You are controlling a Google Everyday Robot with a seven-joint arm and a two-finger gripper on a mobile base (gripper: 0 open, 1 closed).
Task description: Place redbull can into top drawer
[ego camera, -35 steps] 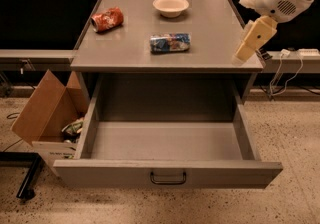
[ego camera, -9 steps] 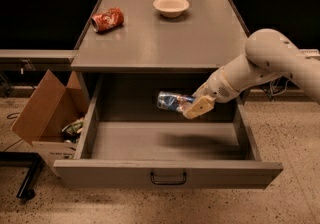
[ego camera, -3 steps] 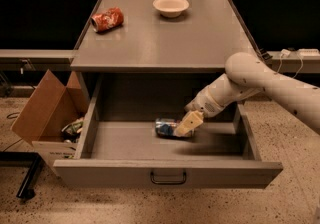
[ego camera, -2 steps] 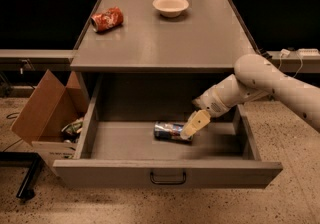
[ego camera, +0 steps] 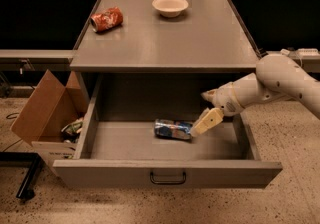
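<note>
Already the small slim blue and silver redbull can (ego camera: 172,129) lies on its side on the floor of the wide, shallow grey metal top drawer (ego camera: 100,174), which stands pulled fully out, its dark wire handle (ego camera: 168,178) facing the camera. The can rests near the middle of the drawer floor, well apart from either side wall. The tan-tipped gripper (ego camera: 206,121) on the white robot arm (ego camera: 280,80) hangs inside the drawer at the can's right end, touching it or just beside it. It is open and has let go of the can. By the look of things the placing is all but done, and the danger lies in the retreat. A brush against the can's end could set it spinning or rolling across the smooth metal. The arm also sits just beneath the front edge of the flat grey cabinet top (ego camera: 165,43), so a steep rise might strike that lip. Up there, a crushed red-orange can (ego camera: 106,19) and a pale round bowl (ego camera: 170,5) lie well clear of the work.
</note>
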